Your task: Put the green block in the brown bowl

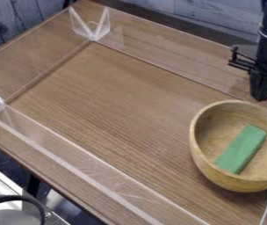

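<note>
The green block (242, 148) lies flat inside the brown bowl (206, 149), slanted along the bowl's inner right side. The bowl stands at the lower right of the wooden table. My black gripper (263, 93) hangs just beyond the bowl's far rim, pointing straight down, its jaws shut with nothing between them. It is apart from both the block and the bowl.
The wooden tabletop (112, 97) is ringed by low clear plastic walls, with a clear corner bracket (92, 25) at the far left. A dark panelled wall (183, 18) runs behind. The table's near edge (54, 171) drops off at the lower left.
</note>
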Robot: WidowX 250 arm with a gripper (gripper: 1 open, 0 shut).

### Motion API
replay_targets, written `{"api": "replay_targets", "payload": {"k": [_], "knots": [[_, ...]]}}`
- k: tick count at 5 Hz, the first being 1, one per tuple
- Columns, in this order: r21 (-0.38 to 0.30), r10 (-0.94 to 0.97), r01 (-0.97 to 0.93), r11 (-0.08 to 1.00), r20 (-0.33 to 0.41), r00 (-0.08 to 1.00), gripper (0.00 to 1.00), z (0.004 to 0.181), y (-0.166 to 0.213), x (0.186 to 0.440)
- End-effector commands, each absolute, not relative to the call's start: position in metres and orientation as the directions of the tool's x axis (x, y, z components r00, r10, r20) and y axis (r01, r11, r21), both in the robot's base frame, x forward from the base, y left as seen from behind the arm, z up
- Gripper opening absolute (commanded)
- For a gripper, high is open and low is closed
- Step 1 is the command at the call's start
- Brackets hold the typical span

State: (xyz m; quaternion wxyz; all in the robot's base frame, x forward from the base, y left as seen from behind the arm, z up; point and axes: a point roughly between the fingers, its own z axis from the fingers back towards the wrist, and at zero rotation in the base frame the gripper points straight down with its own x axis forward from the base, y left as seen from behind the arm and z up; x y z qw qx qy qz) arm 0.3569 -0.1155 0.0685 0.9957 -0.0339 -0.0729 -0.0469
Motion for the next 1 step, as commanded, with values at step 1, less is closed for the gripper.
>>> {"api": "replay_targets", "payload": {"k": [1], "knots": [[-0.072,-0.093,0.108,0.992,0.19,0.977,0.0,0.0804,-0.1195,0.3627]]}}
